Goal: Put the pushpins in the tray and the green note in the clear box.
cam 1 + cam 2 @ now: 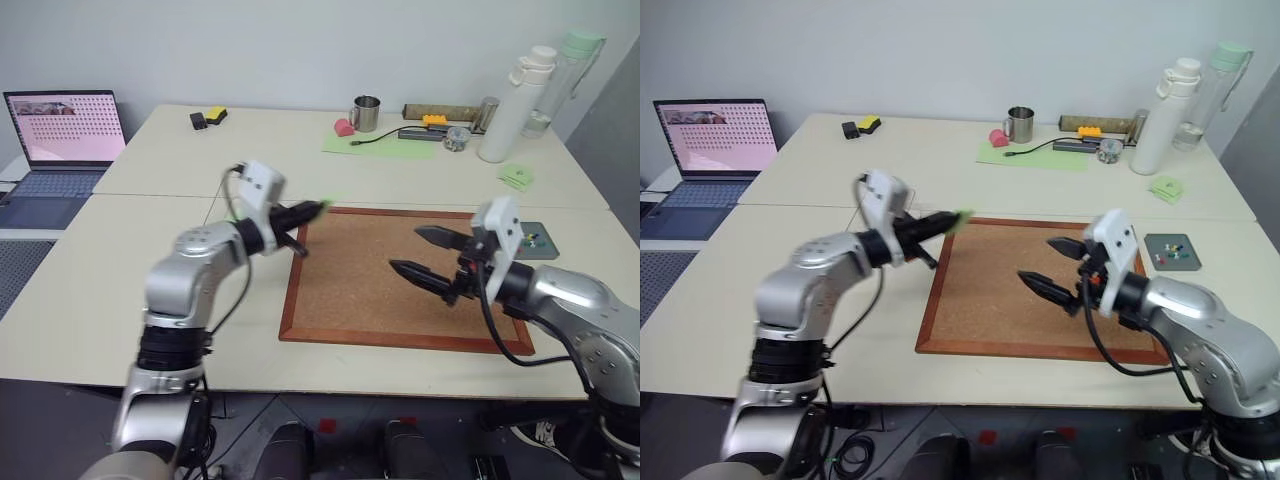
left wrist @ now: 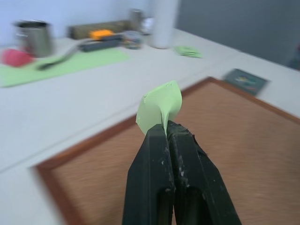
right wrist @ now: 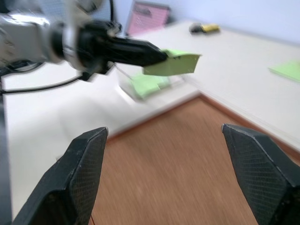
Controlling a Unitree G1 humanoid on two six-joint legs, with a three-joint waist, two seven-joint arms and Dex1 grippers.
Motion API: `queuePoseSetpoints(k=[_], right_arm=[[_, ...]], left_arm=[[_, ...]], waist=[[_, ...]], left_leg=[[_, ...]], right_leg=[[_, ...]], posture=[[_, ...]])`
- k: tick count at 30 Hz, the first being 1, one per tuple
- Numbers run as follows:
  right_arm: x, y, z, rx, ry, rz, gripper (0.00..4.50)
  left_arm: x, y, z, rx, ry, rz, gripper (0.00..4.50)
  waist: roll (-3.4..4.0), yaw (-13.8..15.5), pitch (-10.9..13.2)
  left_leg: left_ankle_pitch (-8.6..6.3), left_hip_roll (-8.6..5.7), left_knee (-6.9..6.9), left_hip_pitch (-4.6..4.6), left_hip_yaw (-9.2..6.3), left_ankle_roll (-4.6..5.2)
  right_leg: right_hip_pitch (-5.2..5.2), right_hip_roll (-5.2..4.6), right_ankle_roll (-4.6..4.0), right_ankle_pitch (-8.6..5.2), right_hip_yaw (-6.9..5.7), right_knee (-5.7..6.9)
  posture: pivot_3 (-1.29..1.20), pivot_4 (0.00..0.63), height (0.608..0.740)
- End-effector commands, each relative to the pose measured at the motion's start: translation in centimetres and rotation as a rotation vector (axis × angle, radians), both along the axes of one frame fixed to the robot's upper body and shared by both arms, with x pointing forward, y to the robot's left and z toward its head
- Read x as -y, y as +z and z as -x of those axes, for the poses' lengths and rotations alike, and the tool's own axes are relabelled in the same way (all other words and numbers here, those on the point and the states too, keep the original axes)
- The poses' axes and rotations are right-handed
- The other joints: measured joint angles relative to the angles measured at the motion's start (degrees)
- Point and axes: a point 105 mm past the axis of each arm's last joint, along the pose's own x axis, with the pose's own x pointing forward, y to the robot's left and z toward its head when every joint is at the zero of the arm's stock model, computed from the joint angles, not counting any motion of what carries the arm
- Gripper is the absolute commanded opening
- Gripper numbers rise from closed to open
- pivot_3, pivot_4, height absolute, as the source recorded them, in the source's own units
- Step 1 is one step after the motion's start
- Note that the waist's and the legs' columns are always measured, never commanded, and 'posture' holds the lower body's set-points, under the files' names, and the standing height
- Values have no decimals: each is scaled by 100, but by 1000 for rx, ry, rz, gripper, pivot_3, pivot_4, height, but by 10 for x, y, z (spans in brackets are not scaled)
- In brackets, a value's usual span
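**Green note pinched and lifted, clear box is the next stop**

Nearest the robot, the right pincer (image 1: 428, 257) hovers over the corkboard (image 1: 350, 290) with its two black fingers spread wide and nothing between them. Across from it, the left pincer (image 1: 318, 209) hangs above the board's left frame edge, its fingers pressed together on the green note (image 2: 159, 107); the paper sticks out past the fingertips, curled and clear of the board.

In the right wrist view, the clear box (image 3: 149, 85) sits on the counter (image 1: 120, 300) just off the board's left edge, beneath and slightly behind the held note, with something pale green showing inside or through it; which, I cannot tell.

Farther right, the grey tray (image 1: 535, 240) lies just beside the board's right frame, with several small coloured pushpins (image 1: 1171, 253) already resting in it. The board surface shows no pin that I can make out.

The step in hand looks like the carry of the note toward the box. The next move calls for bringing the left pincer over the box's opening, lowering the paper inside its walls, then parting the fingers so the note drops flat.
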Motion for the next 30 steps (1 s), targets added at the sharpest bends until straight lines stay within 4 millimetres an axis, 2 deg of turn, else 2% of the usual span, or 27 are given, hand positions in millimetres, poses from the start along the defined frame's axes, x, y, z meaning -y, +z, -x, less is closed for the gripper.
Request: queuePoseSetpoints(k=[1,3,5,12,25,30], right_arm=[[-21,13,2,41,100,-35,4071],[-28,15,0,46,126,-42,4071],[-32,16,-1,49,139,-45,4071],[-29,15,-3,45,130,-35,4071],[-16,11,-3,30,54,-38,4071],[-4,8,-5,25,8,-23,4071]], left_arm=[[-48,13,-15,97,237,-84,21],[-67,11,-22,114,341,-136,21],[-75,4,-26,107,395,-173,21],[-75,-20,-37,85,434,-204,21],[-73,-18,-45,111,429,-223,2488],[-52,-10,-40,117,312,-173,3353]], waist=[[0,5,0],[-4,12,2],[-9,44,4],[-14,135,7],[-18,122,10],[-18,122,10]], left_leg=[[0,-3,-2,-2,0,-1],[0,-8,0,-3,0,-1],[1,-12,-1,-5,3,-1],[0,-12,-3,-10,1,-3],[0,-9,-4,-11,0,-3],[0,-9,-3,-10,1,-3]], right_leg=[[-1,-2,0,0,1,-3],[0,-8,1,1,-2,-4],[-1,-14,1,1,-1,-5],[-4,-19,0,2,-7,-6],[-6,-21,-2,3,-7,-3],[-6,-20,-2,3,-7,-2]], posture=[[0,150,740],[0,150,740],[0,150,740],[0,150,740],[0,150,740],[0,150,740]])
